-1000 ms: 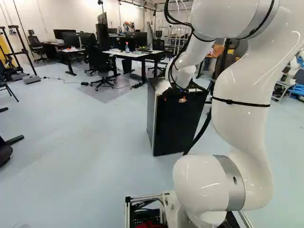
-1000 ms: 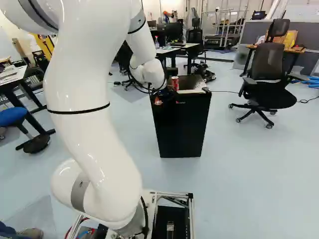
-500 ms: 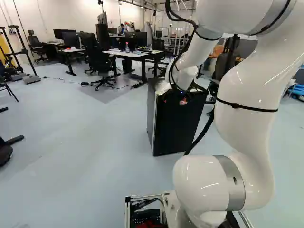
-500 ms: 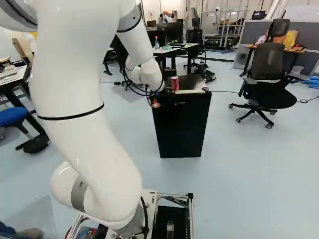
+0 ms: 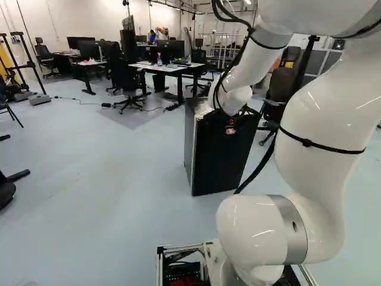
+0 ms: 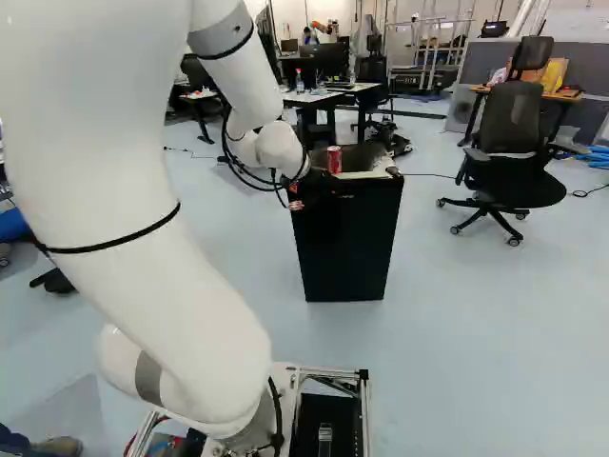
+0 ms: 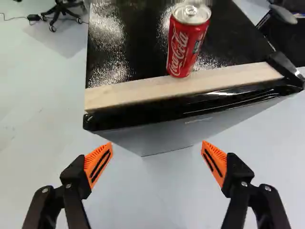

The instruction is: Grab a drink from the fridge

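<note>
"wrist view: where's the can (image 7: pixel 188 43), and how do the jaws stand?"

"upright on top of the fridge (image 6: pixel 344 243), near its front edge by the wooden strip (image 7: pixel 128 93). the gripper (image 7: pixel 157 143) is spread wide, nothing between its orange pads (image 7: pixel 98 164)."

"so the next step is reaching for it?"

"i'd judge so. it's ahead, off the gripper's midline, so centre on it first. lift enough for both fingers to clear that front edge, then ease in level, one pad each side."

"and the squeeze?"

"slow and even around the middle. thin walls could dent, and a one-sided nudge could tip it."
</note>
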